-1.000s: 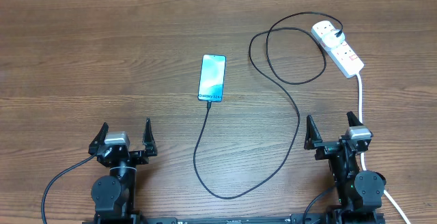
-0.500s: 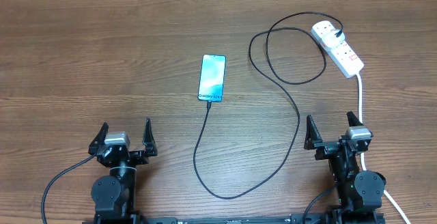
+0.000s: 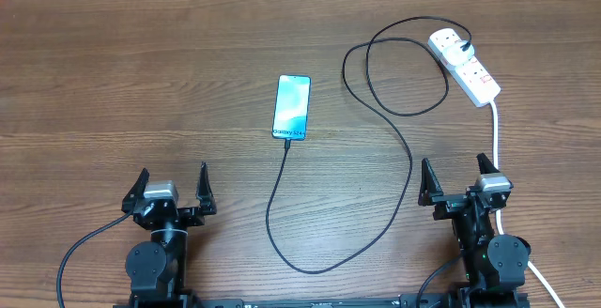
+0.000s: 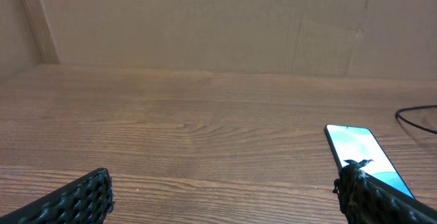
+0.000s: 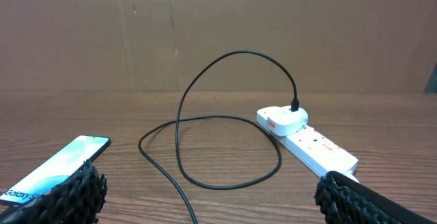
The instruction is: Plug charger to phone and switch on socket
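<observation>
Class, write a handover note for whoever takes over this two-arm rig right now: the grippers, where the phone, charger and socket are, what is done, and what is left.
Left gripper: open, empty, parked at the near edge.
Right gripper: open, empty, parked beside the socket's white cord.
Phone: flat mid-table, screen up.
Charger: its plug head sits in the socket at far right; the cable tip meets the phone's near end.
Done: the charger looks plugged in at both ends.
Left: the switch position is unreadable; check it and press if off.
</observation>
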